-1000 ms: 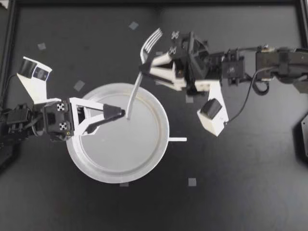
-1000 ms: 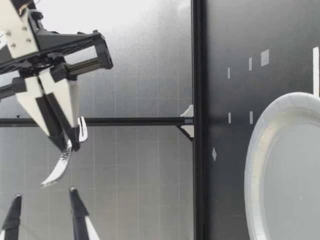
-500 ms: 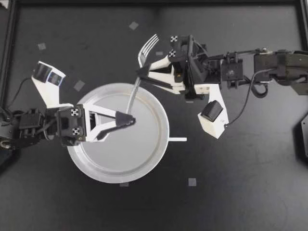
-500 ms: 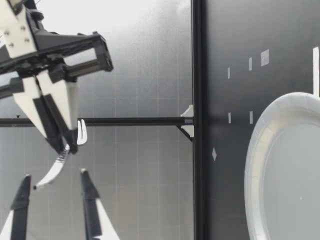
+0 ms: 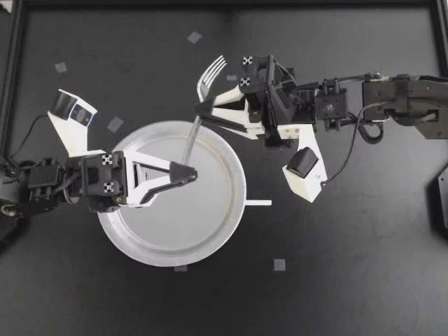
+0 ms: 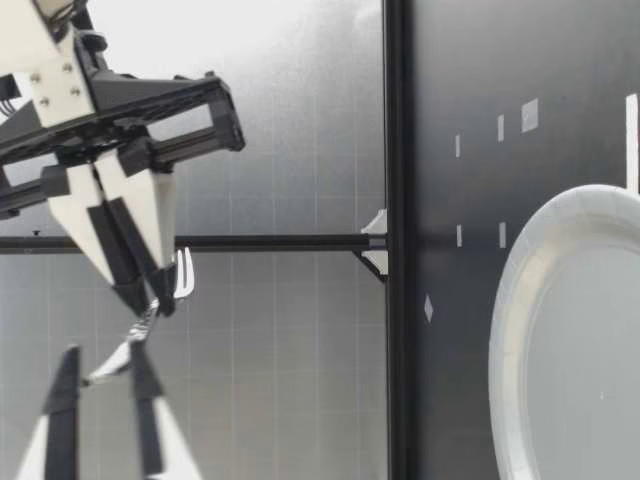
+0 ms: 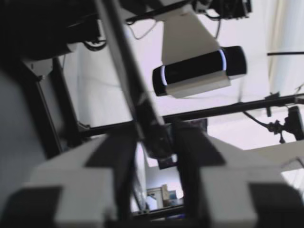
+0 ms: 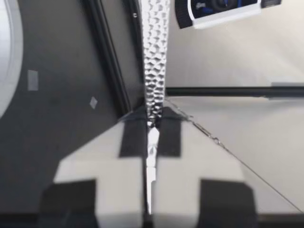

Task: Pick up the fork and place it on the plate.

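My right gripper (image 5: 201, 108) is shut on the neck of the silver fork (image 5: 208, 73), holding it in the air over the far rim of the white plate (image 5: 182, 220). The tines point away and the handle slants down over the plate. My left gripper (image 5: 190, 171) is at the handle's end, with one finger above it and one below. They stand close together but still apart in the low view, around the fork (image 6: 183, 275). In the left wrist view the handle (image 7: 123, 61) runs down between the fingers. In the right wrist view the fingers pinch the dimpled handle (image 8: 154, 57).
A white strip (image 5: 257, 203) lies on the black table just right of the plate. Small tape squares (image 5: 115, 124) dot the surface. A black frame rail (image 5: 224, 3) borders the far edge.
My left gripper's fingers have drawn much closer together around the handle's end. My right gripper has carried the fork slightly toward the left arm.
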